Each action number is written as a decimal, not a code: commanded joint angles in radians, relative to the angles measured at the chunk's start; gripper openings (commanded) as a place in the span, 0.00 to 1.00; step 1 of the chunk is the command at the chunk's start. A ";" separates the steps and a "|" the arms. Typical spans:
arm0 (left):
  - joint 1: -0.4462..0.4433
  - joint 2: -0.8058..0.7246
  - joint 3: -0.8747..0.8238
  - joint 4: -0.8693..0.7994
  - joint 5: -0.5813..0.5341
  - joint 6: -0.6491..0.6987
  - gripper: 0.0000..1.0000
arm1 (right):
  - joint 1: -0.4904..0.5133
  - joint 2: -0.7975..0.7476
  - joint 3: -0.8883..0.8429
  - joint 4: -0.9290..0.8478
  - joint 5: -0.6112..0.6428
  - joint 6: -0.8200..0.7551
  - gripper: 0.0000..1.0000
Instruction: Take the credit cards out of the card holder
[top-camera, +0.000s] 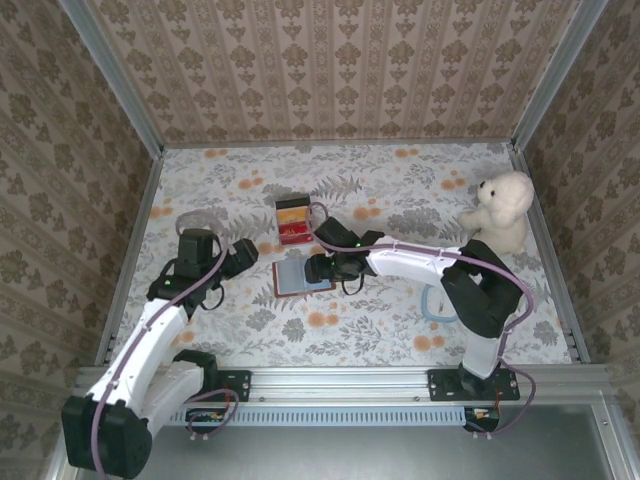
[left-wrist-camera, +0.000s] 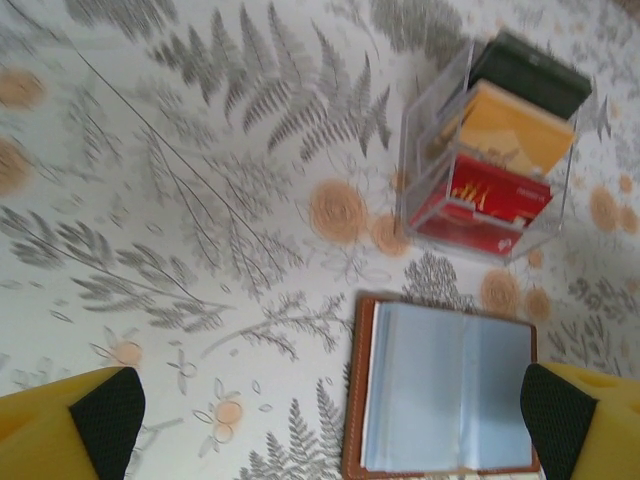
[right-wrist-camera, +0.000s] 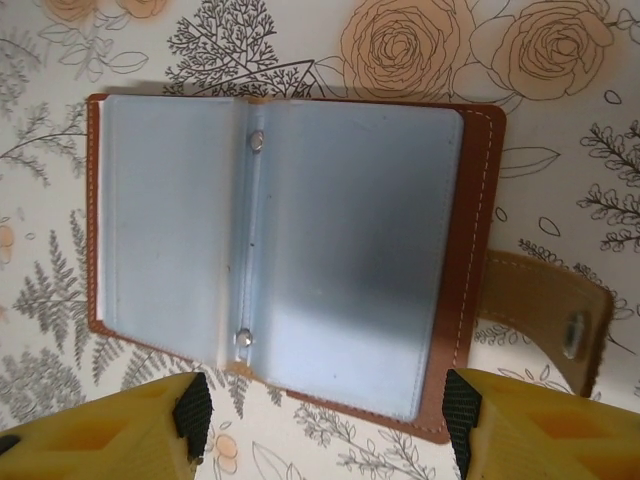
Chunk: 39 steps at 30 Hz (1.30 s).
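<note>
Spread wide with nothing between them, the jaws of the left gripper (left-wrist-camera: 330, 425) hang over bare patterned cloth; its black pads (left-wrist-camera: 105, 420) sit at the two lower corners of the left wrist view. In the overhead view this gripper (top-camera: 245, 258) is just left of the card holder (top-camera: 300, 275) and not touching it. The right gripper (right-wrist-camera: 328, 418) reaches in from the other side, its jaws parted to less than the open holder's width. They frame part of the holder's lower edge without clamping it: one pad (right-wrist-camera: 190, 415) stands clear of the leather and the other is just beside the corner, and whether that one touches I cannot tell. The card holder (right-wrist-camera: 280, 250) lies flat and open on the flowered table (top-camera: 400, 180), near its middle. Its bluish-grey sleeves face up, two small rivets run down the spine, and a brown strap with a snap (right-wrist-camera: 540, 310) sticks out on one side. The sleeves look cloudy, so any cards inside them are too blurred to make out. Just beyond the holder stands a clear box (left-wrist-camera: 495, 150) holding black, yellow and red cards upright. A cream teddy bear (top-camera: 503, 212) sits well apart at the right edge of the table.
</note>
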 joint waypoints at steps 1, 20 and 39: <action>-0.002 0.041 -0.042 0.111 0.127 -0.079 0.97 | 0.017 0.053 0.060 -0.097 0.074 -0.007 0.69; -0.123 0.350 -0.065 0.310 0.273 -0.176 0.39 | 0.017 0.200 0.220 -0.234 0.090 -0.014 0.60; -0.191 0.465 -0.065 0.310 0.146 -0.244 0.26 | 0.017 0.211 0.155 -0.210 0.035 0.029 0.51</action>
